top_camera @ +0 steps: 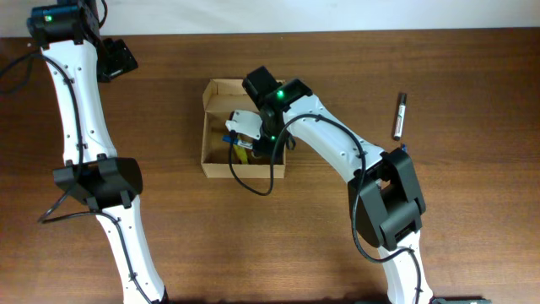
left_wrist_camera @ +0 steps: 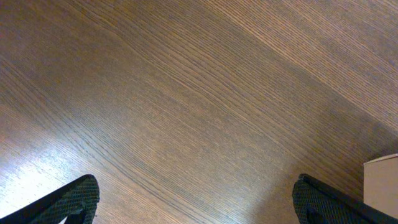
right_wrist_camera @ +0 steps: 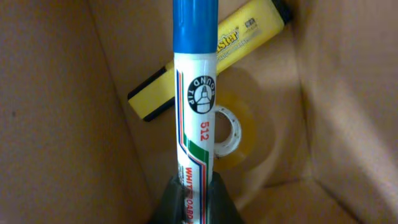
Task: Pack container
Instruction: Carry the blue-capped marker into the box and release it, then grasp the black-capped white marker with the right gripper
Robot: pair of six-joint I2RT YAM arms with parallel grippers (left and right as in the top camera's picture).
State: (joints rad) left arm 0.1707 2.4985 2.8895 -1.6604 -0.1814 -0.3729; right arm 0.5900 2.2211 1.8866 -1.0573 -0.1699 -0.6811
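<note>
The container point(top_camera: 216, 162) is a tan cardboard box, open, at the table's middle. My right gripper point(top_camera: 263, 142) reaches into it, shut on a white whiteboard marker with a blue cap point(right_wrist_camera: 197, 93). In the right wrist view the marker points across the container point(right_wrist_camera: 56, 124), above a yellow highlighter point(right_wrist_camera: 230, 43) and a clear tape roll point(right_wrist_camera: 233, 134) on its floor. My left gripper point(left_wrist_camera: 196, 202) is open and empty over bare table at the far left; its arm shows in the overhead view point(top_camera: 116, 59). A corner of the container point(left_wrist_camera: 380, 180) shows in the left wrist view.
A black pen point(top_camera: 400, 116) lies on the table to the right of the container. The table is dark brown wood point(top_camera: 253, 245). Both arm bases stand along the near edge.
</note>
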